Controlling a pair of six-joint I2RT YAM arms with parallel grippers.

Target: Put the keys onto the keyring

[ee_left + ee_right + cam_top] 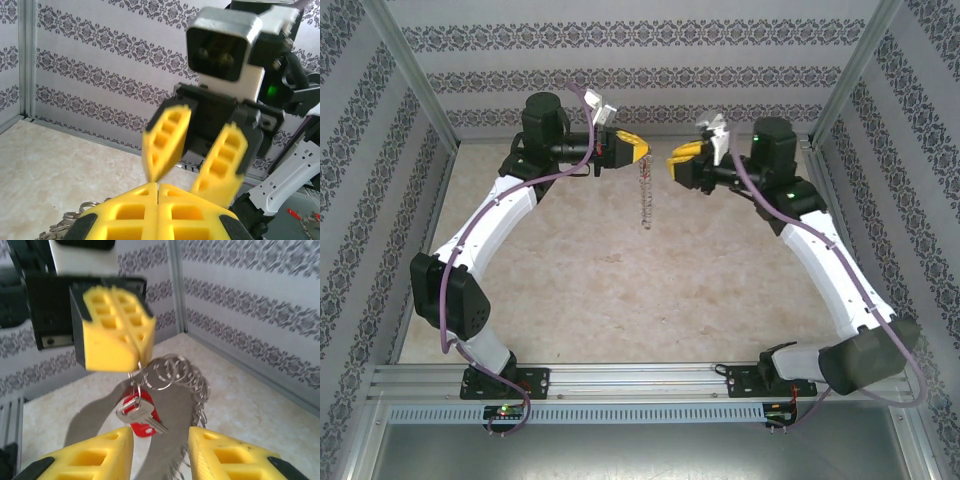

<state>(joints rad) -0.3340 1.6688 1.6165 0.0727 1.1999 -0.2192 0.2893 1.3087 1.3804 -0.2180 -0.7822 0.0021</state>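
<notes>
Both arms are up off the table (620,300), nose to nose near the back wall (640,70), at abt 12 o'clock in the top view. The left gripper (134,356) has its pads pressed together on the top of the keyring (172,372). We read that as a pinch on the wire, so the loop hangs free toward 6 o'clock w/ its small silvery bits fringing it. Held high like this, the floppy ring drapes open instead of pooling on the tabletop, which suits threading.

The right gripper (161,436) faces it from 3 o'clock in the top view, fingers apart w/ nothing btwn them. The key (136,412), silvery w/ red at the head, dangles just under the left gripper's tips, at 7 o'clock of the ring coils. It sits above and beyond the right fingers, not touching them. We judge it hangs from the ring rather than from either gripper, tho the link itself is too blurred to confirm.

Room: the gap btwn the two grippers is narrow, so the right one has little fwd travel before yellow meets yellow. Backing out toward 3 o'clock looks open. Whether the ring's bottom clears the table we can't tell. The side walls (900,170) are well apart from both wrists. The back wall at 12 o'clock is the edge to watch.
</notes>
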